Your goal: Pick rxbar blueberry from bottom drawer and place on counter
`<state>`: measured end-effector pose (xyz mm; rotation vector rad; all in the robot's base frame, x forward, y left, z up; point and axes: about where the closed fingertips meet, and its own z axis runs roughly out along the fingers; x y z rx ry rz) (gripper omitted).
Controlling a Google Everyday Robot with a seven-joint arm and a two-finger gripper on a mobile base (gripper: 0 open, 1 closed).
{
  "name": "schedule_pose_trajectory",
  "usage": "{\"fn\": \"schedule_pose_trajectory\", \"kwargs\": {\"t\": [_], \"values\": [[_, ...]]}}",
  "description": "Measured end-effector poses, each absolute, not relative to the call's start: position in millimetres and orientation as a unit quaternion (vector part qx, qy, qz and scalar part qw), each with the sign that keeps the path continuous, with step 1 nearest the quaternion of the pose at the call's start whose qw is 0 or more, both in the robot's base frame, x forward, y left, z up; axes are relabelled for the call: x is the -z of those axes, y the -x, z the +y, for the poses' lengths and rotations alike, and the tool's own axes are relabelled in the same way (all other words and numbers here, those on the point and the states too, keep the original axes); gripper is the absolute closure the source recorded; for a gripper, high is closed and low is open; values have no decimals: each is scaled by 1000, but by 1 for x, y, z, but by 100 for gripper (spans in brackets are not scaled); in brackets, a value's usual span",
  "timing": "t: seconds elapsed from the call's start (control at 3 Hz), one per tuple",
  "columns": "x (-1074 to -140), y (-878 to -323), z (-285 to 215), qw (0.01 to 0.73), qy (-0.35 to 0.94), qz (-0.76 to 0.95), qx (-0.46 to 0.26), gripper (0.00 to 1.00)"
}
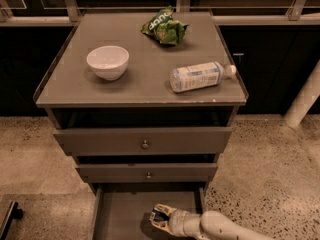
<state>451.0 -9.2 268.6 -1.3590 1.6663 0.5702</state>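
Dim, end effector (158,218) in shadowed bottom drawer (122,211)

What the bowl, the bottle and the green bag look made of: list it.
The bowl: likely glazed ceramic, glossy white. The bottle: clear plastic, see-through, white label. The green bag: crinkled shiny film, probably plastic. The gripper sits low in the bottom drawer, away from all three.

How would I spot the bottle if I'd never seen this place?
The gripper is in the bottom drawer; look above, on the cabinet's counter. At its right front lies the clear bottle, white-labelled, on its side, unlike the white bowl and green chip bag.
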Motion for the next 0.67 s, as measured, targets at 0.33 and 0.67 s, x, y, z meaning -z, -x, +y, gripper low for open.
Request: {"fn": "schedule_pose_trajectory", "kwargs": {"t": [0.33, 0.67], "values": [[-294, -450, -4, 444, 575, 645, -236, 100], [-363, -449, 8, 451, 630, 582, -246, 100]]}}
